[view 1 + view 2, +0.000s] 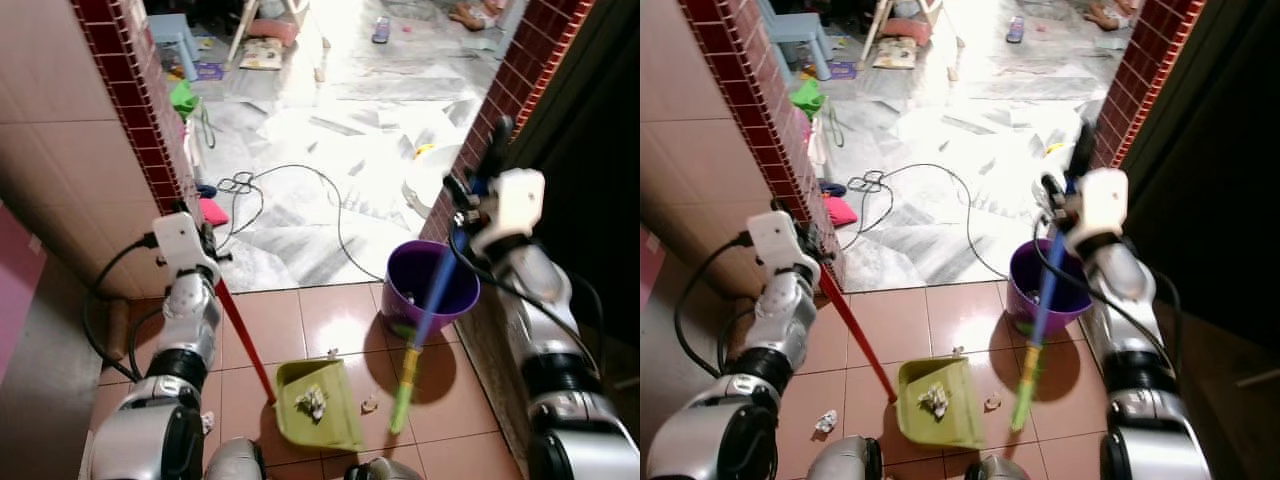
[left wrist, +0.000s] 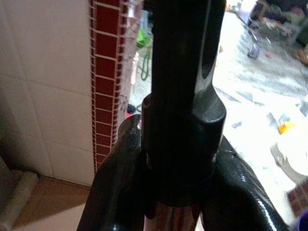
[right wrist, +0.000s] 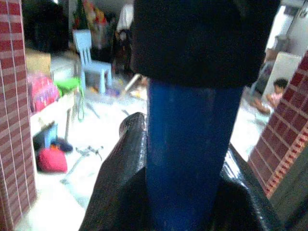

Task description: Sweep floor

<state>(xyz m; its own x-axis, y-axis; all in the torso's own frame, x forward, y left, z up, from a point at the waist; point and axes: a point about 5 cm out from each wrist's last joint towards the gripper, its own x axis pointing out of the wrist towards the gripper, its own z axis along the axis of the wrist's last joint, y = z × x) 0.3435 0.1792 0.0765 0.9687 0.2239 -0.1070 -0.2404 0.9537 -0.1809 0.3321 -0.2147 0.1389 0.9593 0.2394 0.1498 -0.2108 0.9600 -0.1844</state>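
At the left, the left hand is pinched around the black top of the red-handled dustpan pole, beside the red mosaic-tiled wall edge. The pole slants down to the lime-green plastic dustpan, which sits on the terracotta tiled floor with a crumpled scrap of white paper inside. Just beside the pan lies a small scrap of litter. Further right, the blue-and-green broom handle leans past the purple plastic bucket; the right hand is clamped around its blue shaft.
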